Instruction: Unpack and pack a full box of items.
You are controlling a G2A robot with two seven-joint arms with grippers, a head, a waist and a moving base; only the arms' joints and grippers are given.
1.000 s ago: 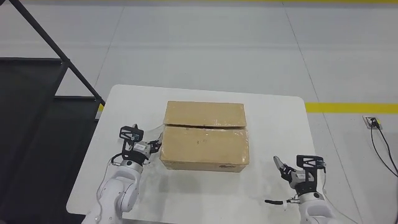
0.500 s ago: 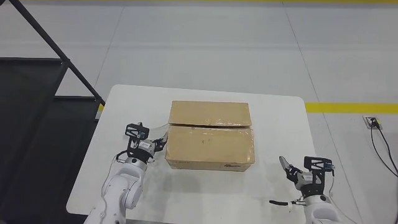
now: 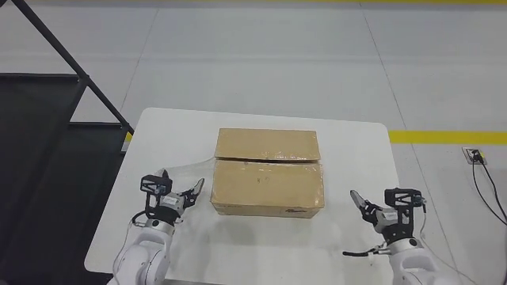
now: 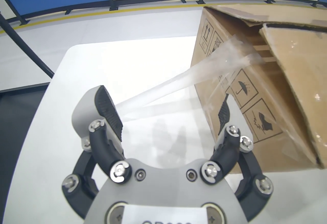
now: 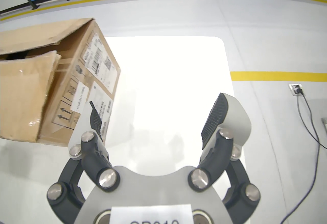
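Spread wide, the left fingers (image 4: 108,110) grasp nothing over the left side of the bench (image 3: 348,150). A strip of clear tape (image 4: 178,79) clings to one pad and stretches across to the end of the cardboard box (image 3: 265,178). That box sits mid-bench, just beside them, top flaps folded down with a ragged gap along the seam. Near the bench's right edge, the right fingers (image 5: 214,117) are likewise released and empty, well apart from the box.
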